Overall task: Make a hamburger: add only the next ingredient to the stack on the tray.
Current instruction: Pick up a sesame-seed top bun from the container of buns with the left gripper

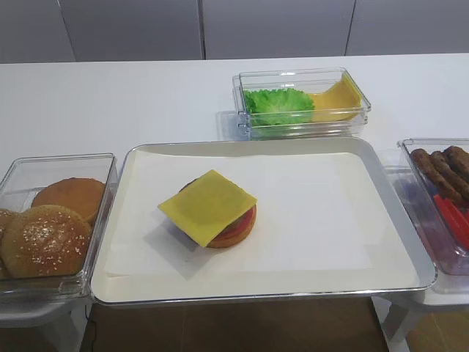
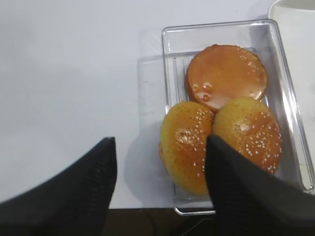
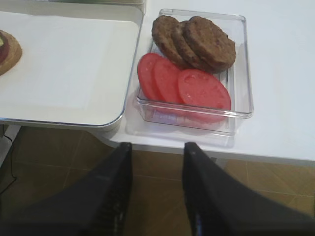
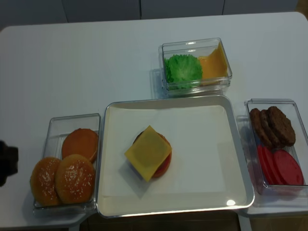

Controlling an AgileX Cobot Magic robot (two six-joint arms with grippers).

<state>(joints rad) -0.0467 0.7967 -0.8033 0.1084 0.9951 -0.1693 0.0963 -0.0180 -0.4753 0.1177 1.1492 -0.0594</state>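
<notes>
Lab-style tabletop setup: plain white table (image 4: 96, 62), fake burger ingredients sorted in clear plastic tubs (image 4: 195, 65), grey cabinet panels (image 1: 220, 29) behind.

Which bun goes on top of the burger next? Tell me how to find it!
Look at the big silver tray in the middle, then at the clear tub just left of it. Three buns sit inside: pick a domed golden one sprinkled with pale sesame seeds, at the near end. The smooth bun behind has no seeds.
</notes>
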